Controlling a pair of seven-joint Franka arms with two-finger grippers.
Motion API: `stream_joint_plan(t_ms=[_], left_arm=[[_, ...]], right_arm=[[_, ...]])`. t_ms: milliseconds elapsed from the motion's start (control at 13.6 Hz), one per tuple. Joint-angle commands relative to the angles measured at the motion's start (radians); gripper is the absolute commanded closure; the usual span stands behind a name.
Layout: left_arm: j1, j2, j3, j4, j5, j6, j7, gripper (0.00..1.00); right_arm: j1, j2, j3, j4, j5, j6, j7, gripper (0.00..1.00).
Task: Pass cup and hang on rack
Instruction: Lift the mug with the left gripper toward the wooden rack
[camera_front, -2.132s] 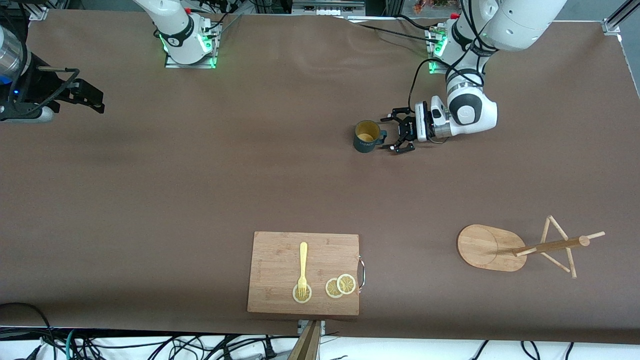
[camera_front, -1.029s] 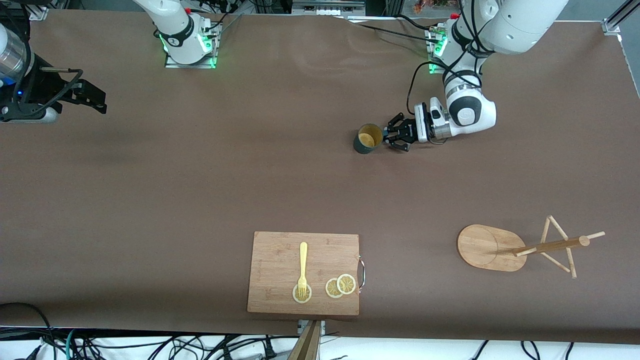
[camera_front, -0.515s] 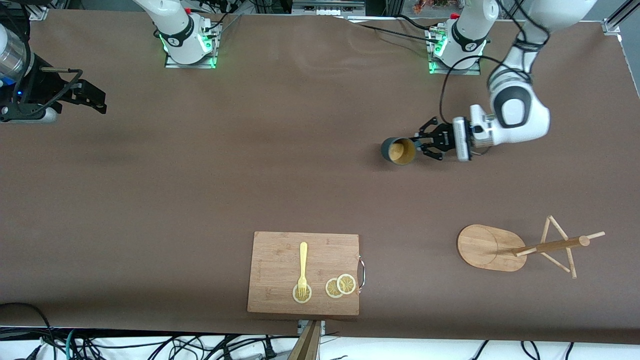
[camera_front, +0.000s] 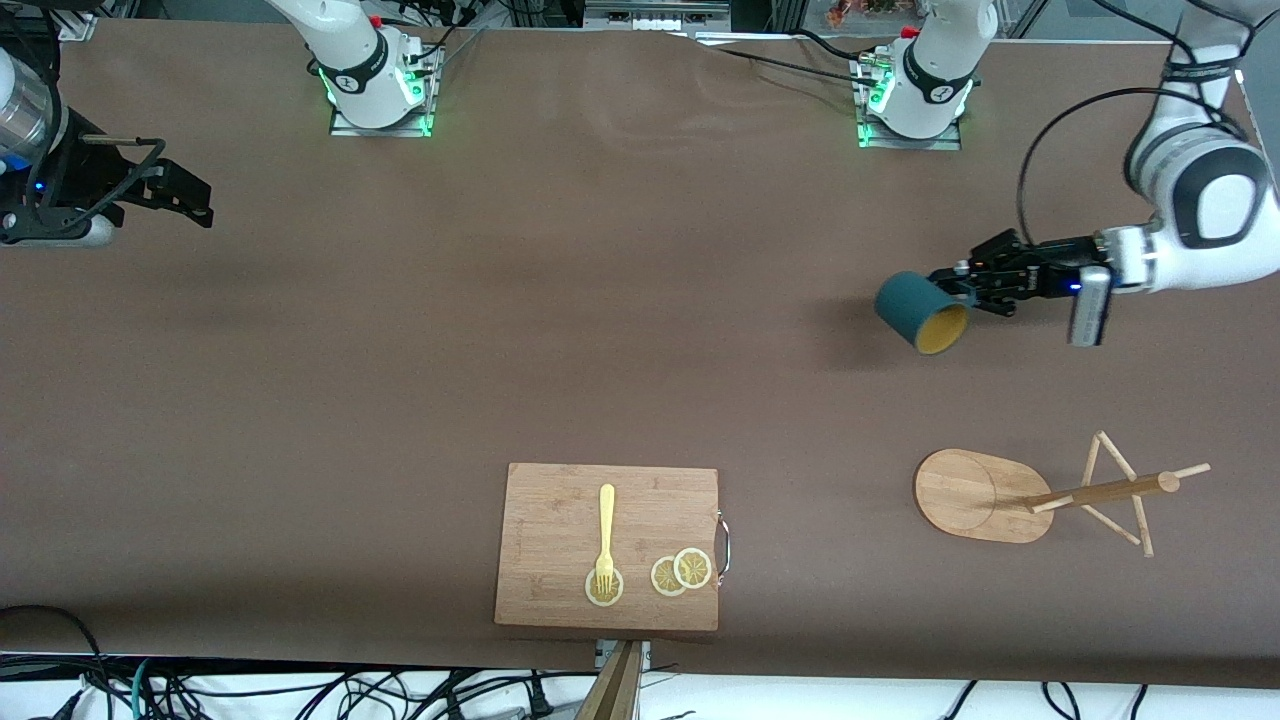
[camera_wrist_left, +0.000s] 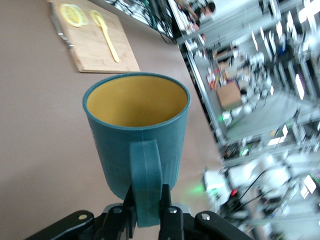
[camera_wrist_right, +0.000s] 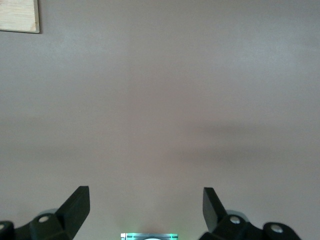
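Note:
The dark teal cup (camera_front: 915, 310) with its mustard-yellow inside hangs in the air, tilted with its mouth toward the front camera. My left gripper (camera_front: 965, 285) is shut on its handle and holds it over bare table at the left arm's end. In the left wrist view the cup (camera_wrist_left: 135, 125) fills the middle, and the left gripper (camera_wrist_left: 147, 202) clamps the handle (camera_wrist_left: 146, 180) from both sides. The wooden rack (camera_front: 968, 495) stands nearer the front camera than the cup, its post and pegs (camera_front: 1100, 492) pointing toward the left arm's end. My right gripper (camera_front: 180, 195) waits open and empty at the right arm's end, and its wrist view (camera_wrist_right: 145, 200) shows mostly bare table.
A wooden cutting board (camera_front: 607, 490) with a metal handle lies at the table's front edge, carrying a yellow fork (camera_front: 605, 520) and lemon slices (camera_front: 680, 572). It also shows in the left wrist view (camera_wrist_left: 95, 50). The arm bases (camera_front: 380, 90) stand along the back edge.
My left gripper closed on the cup's handle, lifted it off the table and carried it toward the left arm's end, tipping the mouth toward the front camera. The right arm stayed put.

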Motion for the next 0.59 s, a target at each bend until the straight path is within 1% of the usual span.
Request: stream_joint_plan(t_ms=[0, 221, 294, 515], left_arm=[[0.084, 0.012, -0.006, 0.063, -0.005, -0.075, -0.234, 1.00], [0.156, 0.073, -0.007, 0.069, -0.161, -0.119, -0.418, 1.00], [0.168, 0.088, -0.007, 0.077, -0.184, -0.122, -0.450, 1.00], [0.178, 0.202, -0.007, 0.170, -0.264, -0.156, -0.464, 1.00]], right_arm=[[-0.006, 0.001, 0.004, 0.016, -0.008, -0.022, 0.005, 0.00], [-0.006, 0.003, 0.004, 0.016, -0.008, -0.022, 0.005, 0.00], [-0.006, 0.003, 0.004, 0.016, -0.008, -0.022, 0.006, 0.00], [-0.006, 0.001, 0.004, 0.016, -0.008, -0.022, 0.006, 0.00]])
